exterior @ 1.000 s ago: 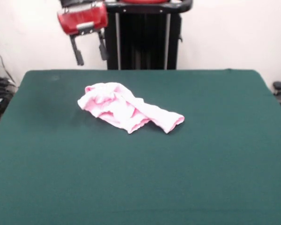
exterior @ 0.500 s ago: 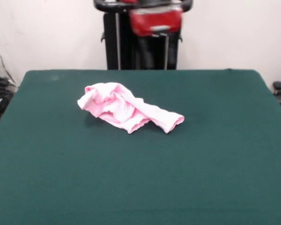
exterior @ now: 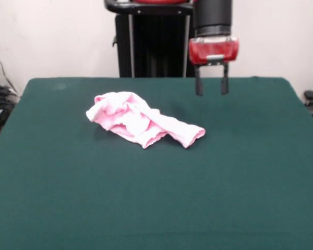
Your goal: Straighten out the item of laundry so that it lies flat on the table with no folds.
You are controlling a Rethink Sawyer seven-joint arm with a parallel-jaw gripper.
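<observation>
The pincer (exterior: 211, 87) is hanging open and empty above the counter (exterior: 250, 156); the crumpled laundry (exterior: 142, 124) is lying well apart, to its picture-left.

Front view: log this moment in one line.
gripper open, above table | pants crumpled, untouched | task not done

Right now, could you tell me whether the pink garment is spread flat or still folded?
Neither: the pink garment lies bunched in creased layers on the table, one leg sticking out.
</observation>
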